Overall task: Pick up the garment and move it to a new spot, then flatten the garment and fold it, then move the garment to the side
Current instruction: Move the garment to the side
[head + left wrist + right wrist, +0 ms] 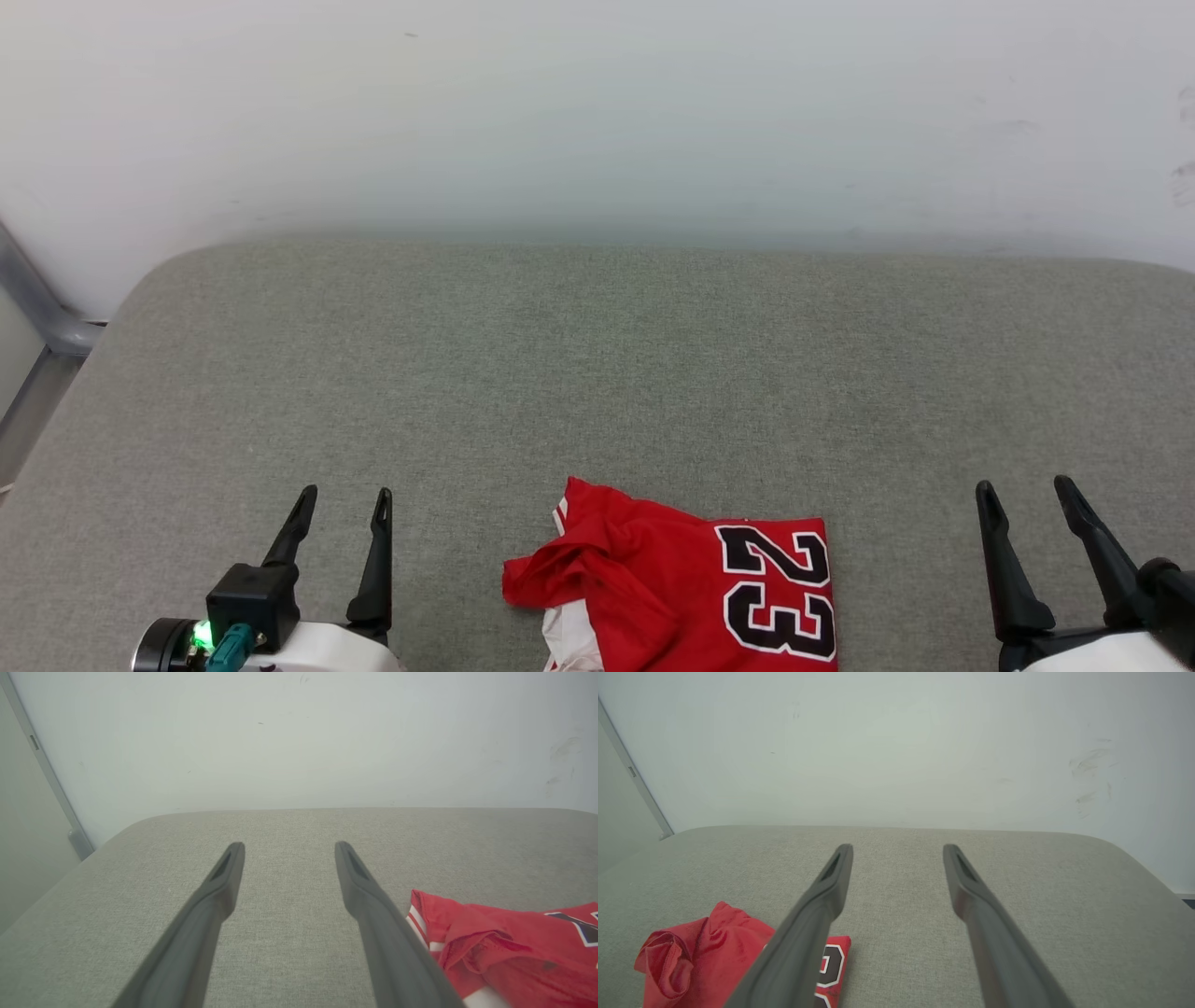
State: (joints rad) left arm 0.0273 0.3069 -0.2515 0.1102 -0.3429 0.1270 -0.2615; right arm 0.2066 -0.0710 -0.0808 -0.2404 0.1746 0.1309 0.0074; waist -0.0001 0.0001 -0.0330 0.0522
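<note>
On the coarse grey cushion [597,373], the garment [653,579] lies rumpled, perhaps folded.

Left gripper [345,495], lower left of the head view: two long matte-black fingers that tapered to narrow tips. A boxy black block [250,597] sat at their base, with a lit green indicator [201,637], a teal connector [229,647] and a dark round cap [159,649] beside it — all mounted on a glossy white casing [322,649]. Right gripper [1025,487], lower right: matching black fingers, a white shell [1111,655] and a rounded black housing [1167,583] at the frame edge. The wrist views showed a slot-like recess [220,865] near each fingertip.
</note>
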